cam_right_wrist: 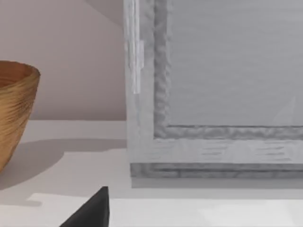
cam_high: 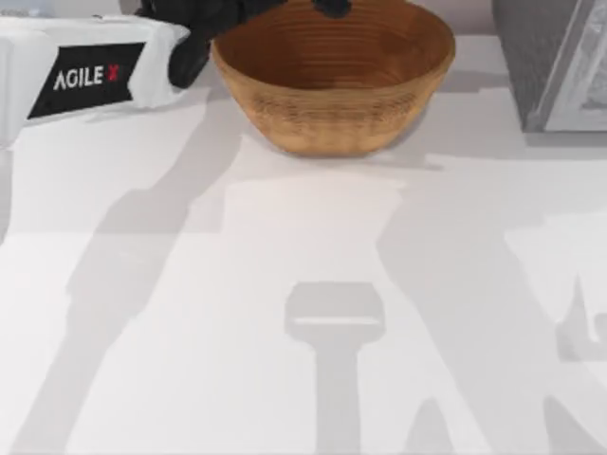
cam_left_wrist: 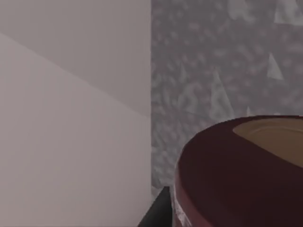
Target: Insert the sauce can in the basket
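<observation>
The left arm point(cam_high: 90, 71), white with the AgileX name on it, reaches across the top left of the table toward the basket point(cam_high: 332, 81), and its dark gripper point(cam_high: 204, 24) is at the basket's left rim, cut by the upper edge of the top view. In the left wrist view the sauce can point(cam_left_wrist: 236, 179) is very close under the camera: its dark red body and a part of the yellow-orange label fill the lower corner, with a dark finger point(cam_left_wrist: 154, 213) just beside it. It seems that the can is between the jaws, but I cannot tell if they are clenched on it. The basket stands upright on the white table point(cam_high: 285, 284), at the far middle, tan-brown with ribbed rings inside. At the table's right far corner stands a grey textured block point(cam_high: 555, 66); the right wrist view shows this block point(cam_right_wrist: 213, 94) near, the basket's wall beside it, and a pale wall point(cam_right_wrist: 75, 56) behind.
</observation>
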Controlling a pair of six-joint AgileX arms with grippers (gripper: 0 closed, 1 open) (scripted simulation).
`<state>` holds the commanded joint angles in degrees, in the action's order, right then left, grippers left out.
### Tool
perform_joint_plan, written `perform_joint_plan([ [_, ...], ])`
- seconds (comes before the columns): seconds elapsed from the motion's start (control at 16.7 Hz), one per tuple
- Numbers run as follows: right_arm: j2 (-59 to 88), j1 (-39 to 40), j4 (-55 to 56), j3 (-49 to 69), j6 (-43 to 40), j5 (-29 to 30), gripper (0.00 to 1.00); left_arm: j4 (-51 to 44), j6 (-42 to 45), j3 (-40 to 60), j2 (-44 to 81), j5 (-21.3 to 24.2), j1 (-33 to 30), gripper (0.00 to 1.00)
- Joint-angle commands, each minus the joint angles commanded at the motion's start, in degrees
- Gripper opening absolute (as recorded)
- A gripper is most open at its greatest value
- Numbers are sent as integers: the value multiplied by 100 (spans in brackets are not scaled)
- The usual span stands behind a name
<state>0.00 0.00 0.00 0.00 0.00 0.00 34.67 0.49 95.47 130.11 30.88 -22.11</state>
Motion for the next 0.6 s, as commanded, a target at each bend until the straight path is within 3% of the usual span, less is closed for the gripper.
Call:
perform_joint_plan([
  [0.3, 0, 0, 0, 0, 0, 0, 100, -20, -2, 61, 62, -29, -29, 0],
  [0.6, 0, 0, 0, 0, 0, 0, 100, -20, -2, 61, 62, -29, -29, 38],
])
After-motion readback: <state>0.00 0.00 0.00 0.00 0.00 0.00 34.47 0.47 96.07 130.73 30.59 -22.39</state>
